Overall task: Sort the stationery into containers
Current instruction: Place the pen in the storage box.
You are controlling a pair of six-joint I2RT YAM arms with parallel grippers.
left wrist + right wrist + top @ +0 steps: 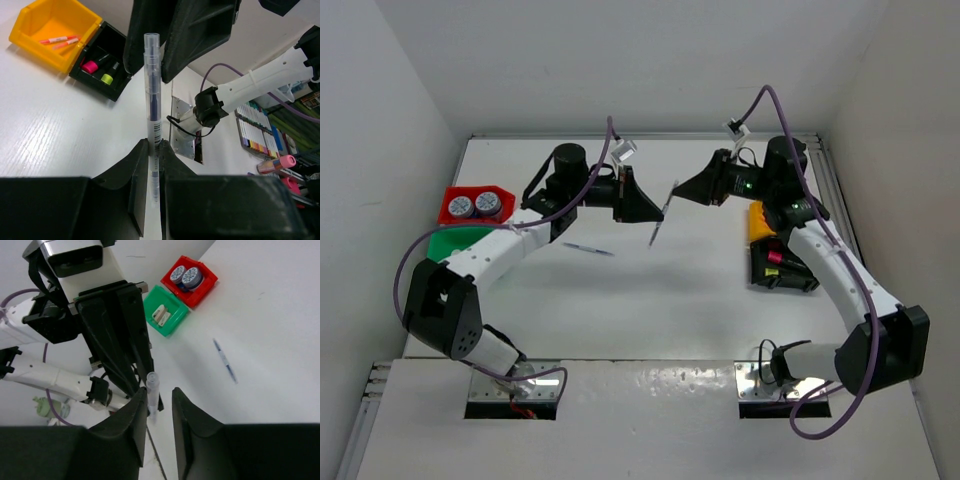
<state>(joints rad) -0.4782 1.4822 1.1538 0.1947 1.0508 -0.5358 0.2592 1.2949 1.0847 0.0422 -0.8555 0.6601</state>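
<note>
My left gripper [638,205] is shut on a thin grey pen [663,212] and holds it in the air over the table's middle. In the left wrist view the pen [151,90] stands up out of the pinched jaws [156,150]. My right gripper [695,187] is open, with its jaws on either side of the pen's capped end [152,387]; the pen lies near one finger, with a gap on the other side [159,397]. A second pen [588,249] lies on the table and also shows in the right wrist view [225,361].
At the left, the red bin [448,208] holds two tape rolls [184,276], and the green bin [172,327] holds erasers [160,314]. At the right, the yellow bin [45,55] holds orange pens [60,40], and the black bin [92,82] holds highlighters [90,66].
</note>
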